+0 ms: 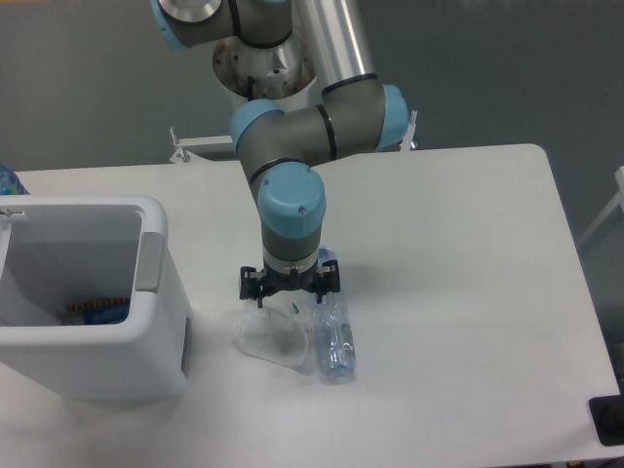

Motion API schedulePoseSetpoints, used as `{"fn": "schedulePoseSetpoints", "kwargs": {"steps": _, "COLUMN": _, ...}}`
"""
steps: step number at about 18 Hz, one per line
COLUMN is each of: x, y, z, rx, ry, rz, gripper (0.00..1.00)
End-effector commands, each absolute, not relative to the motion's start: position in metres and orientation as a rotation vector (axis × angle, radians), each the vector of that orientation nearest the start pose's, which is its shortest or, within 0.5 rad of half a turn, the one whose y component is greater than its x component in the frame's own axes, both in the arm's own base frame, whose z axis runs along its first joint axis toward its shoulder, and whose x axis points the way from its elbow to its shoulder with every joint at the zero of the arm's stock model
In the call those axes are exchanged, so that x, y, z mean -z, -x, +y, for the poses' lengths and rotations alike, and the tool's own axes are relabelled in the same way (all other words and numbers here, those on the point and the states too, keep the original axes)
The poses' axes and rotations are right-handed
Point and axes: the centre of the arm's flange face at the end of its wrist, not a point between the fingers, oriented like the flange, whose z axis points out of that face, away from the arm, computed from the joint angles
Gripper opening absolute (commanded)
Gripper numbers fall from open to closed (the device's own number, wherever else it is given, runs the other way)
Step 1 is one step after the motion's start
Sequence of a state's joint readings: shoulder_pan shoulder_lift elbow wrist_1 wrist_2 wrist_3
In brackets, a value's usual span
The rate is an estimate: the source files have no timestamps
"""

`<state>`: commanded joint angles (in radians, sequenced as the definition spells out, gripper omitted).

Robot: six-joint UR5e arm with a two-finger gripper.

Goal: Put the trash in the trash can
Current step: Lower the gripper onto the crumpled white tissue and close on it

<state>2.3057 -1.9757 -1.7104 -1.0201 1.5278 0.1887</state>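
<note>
We have the gripper (290, 292) low over the worktop (458, 273), almost directly above the far edge of the crumpled wrapper (273, 337). The wrapper spreads away from the jaws toward 6 o'clock, so we judge a short straight drop would bring the jaws onto its upper folds.

The crushed bottle (333, 331) lies just beside the wrapper on its 3 o'clock side, and we cannot tell whether the two touch. Its long axis runs roughly 12 to 6 o'clock, with the capped end at 12, close to the right side of the jaws. We read the wrapper, not the bottle, as the piece now lined up under the tool.

The black finger linkage spreads out to both sides, which suggests the jaws are parted. The fingertips are wide apart against the translucent plastic, but we cannot tell whether they already touch the wrapper.

The trash can (156, 302) stands at 9 o'clock from the gripper, near the wrapper but apart from it. Something dark and blue lies at its bottom.

Both pieces of trash are on the worktop, so neither is binned yet.
</note>
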Motion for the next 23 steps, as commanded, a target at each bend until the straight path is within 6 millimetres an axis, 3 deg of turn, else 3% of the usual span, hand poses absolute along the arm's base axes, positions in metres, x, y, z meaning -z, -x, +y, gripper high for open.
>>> {"fn": "schedulePoseSetpoints", "kwargs": {"steps": 9, "x": -0.228, "y": 0.287, "z": 0.550, "rx": 0.043, "ry": 3.027, "rz": -0.929, "gripper": 1.00}}
{"fn": "schedulePoseSetpoints", "kwargs": {"steps": 17, "x": -0.224, "y": 0.278, "z": 0.551, "rx": 0.036, "ry": 3.043, "rz": -0.908, "gripper": 0.58}}
{"fn": "schedulePoseSetpoints", "kwargs": {"steps": 23, "x": -0.223, "y": 0.281, "z": 0.549, "rx": -0.019, "ry": 3.058, "rz": -0.901, "gripper": 0.37}}
